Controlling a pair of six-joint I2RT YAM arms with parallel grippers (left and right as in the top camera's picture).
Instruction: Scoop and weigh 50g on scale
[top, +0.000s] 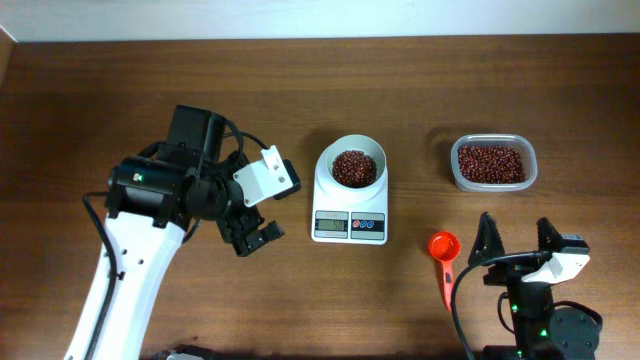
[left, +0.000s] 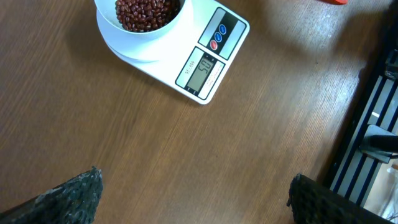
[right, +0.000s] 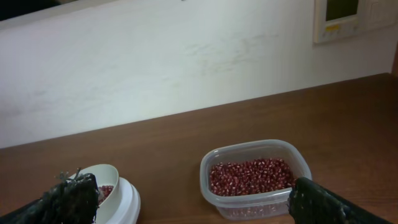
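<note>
The white scale (top: 350, 202) sits mid-table, its round bowl (top: 352, 165) holding dark red-brown beans (top: 353, 169). In the left wrist view the scale (left: 214, 53) lies ahead, and its display (left: 204, 70) shows what looks like 50. My left gripper (top: 258, 240) hovers left of the scale, open and empty, with bare wood between its fingers (left: 194, 177). My right gripper (top: 515, 238) stands open near the front right edge and holds nothing (right: 189, 183). A red scoop (top: 444, 250) lies on the table just left of it.
A clear plastic container (top: 492, 163) of beans stands at the back right, also ahead in the right wrist view (right: 255, 177). The bowl (right: 106, 180) shows at that view's lower left. A pale wall rises behind the table's far edge.
</note>
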